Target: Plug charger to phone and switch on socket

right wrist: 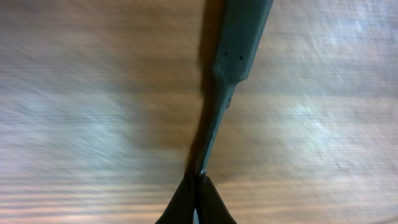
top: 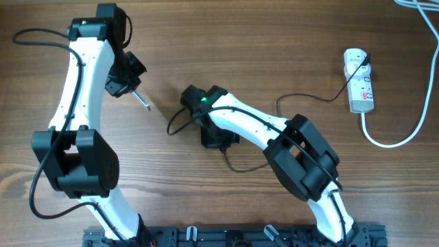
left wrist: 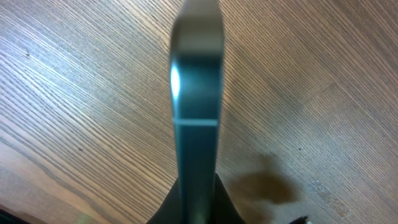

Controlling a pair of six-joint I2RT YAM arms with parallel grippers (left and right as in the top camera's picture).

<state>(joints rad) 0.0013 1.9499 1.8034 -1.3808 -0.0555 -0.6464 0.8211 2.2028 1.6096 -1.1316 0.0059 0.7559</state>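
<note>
The phone (left wrist: 196,124) is seen edge-on as a thin teal slab and is clamped in the left hand (top: 132,86), over the left half of the bench (top: 240,41) and towards its far edge. The charger (right wrist: 239,37) is gripped at its slim dark end by the right hand (right wrist: 198,183), whose fingers are pressed together on it near the middle of the bench. From there its thin black cable is led rightwards to a black plug seated in the socket (top: 359,82). The socket is laid flat close to the right edge, well apart from both hands. A thick white cord (top: 405,137) is looped from it towards the right edge.
</note>
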